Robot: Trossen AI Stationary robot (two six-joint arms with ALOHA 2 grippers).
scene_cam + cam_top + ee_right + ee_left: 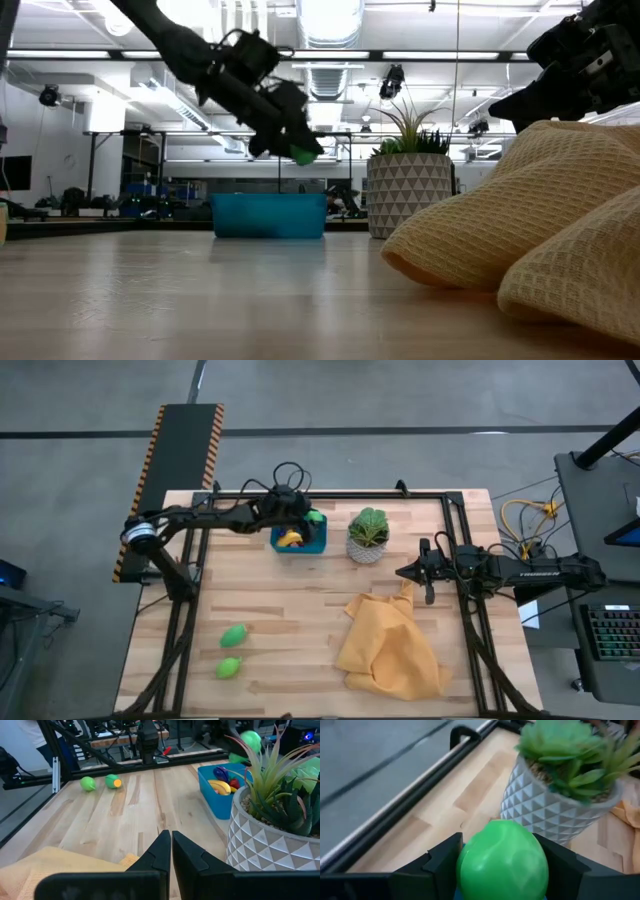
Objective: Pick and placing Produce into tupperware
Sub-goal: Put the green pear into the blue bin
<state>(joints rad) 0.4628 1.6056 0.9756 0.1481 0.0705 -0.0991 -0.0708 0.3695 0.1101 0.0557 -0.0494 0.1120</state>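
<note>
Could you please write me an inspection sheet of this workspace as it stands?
Surface: wooden table.
Job's things: blue container holds a banana; two green pieces lie loose.
Clutter: potted plant; yellow cloth.
Grippers: left gripper above the container, shut on a green fruit; right gripper shut, empty, over the cloth.
Cables: yellow cables beside the table.
Surroundings: workshop; keyboard.
</note>
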